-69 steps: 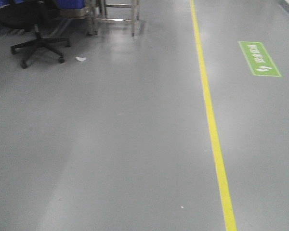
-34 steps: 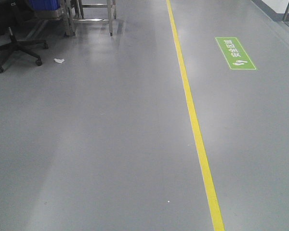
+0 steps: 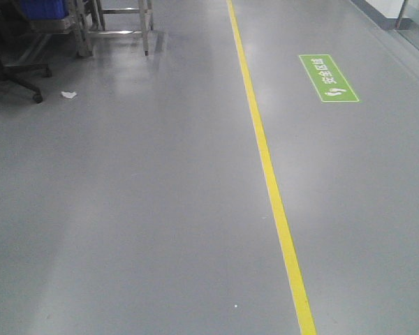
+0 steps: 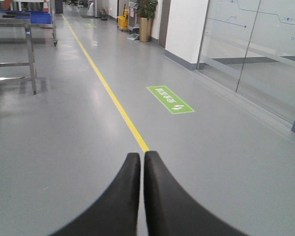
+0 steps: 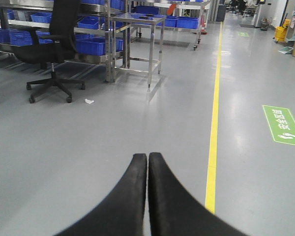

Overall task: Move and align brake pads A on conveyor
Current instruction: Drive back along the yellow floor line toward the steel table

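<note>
Left wrist view shows closed left gripper [image 4: 141,157], green Chinese-lettered floor sign [image 4: 170,99].

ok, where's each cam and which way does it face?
Front: faces ahead, tilted down at the grey floor; no robot parts show.
Left wrist: behind the shut left pincer, looking ahead past the glass wall.
Right wrist: behind the shut right pincer, facing the office chair and blue bins.
Shared: yellow line and green floor sign, all three.

Brake pads A, conveyor: out of frame in all three views. Front cam filled with grey floor [image 3: 126,209] and yellow line [image 3: 269,174]; both wrist cams on the same floor and line. Pose, state, alignment: cannot tell.
</note>
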